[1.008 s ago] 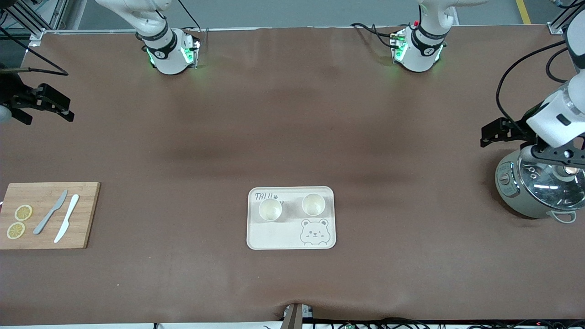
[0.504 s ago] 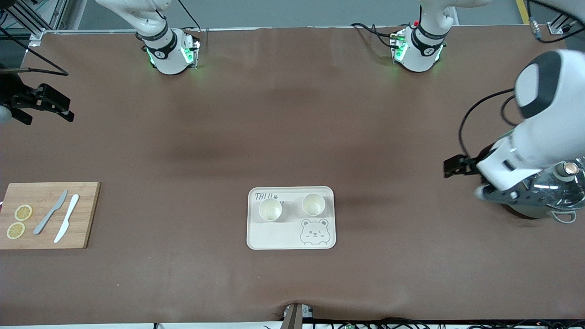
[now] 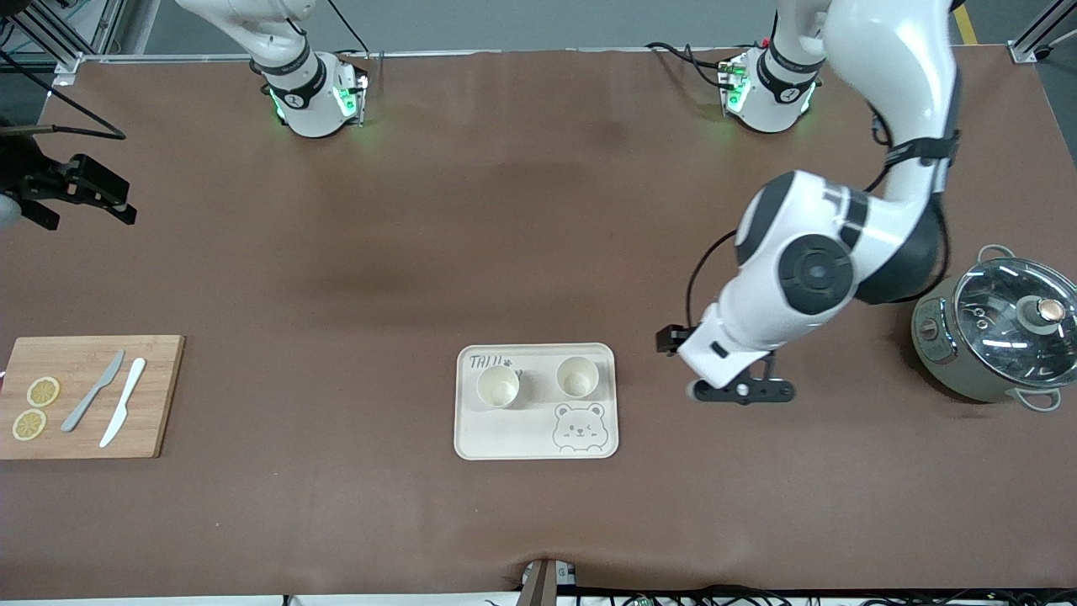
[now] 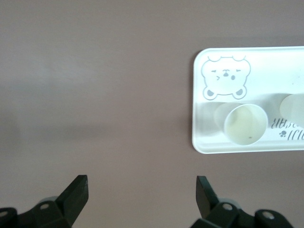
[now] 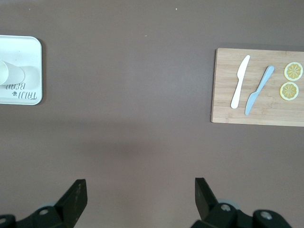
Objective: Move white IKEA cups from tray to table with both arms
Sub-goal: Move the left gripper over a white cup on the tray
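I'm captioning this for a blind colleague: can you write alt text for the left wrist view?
The left gripper, fingers open and empty, hangs over bare brown table beside a white bear tray. One white cup stands upright on the tray near the printed bear; a second cup is cut off at the picture's edge.

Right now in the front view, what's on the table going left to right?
Cutting board with lemon slices and two knives → bear tray holding two white cups → left tool, above bare table → lidded pot.
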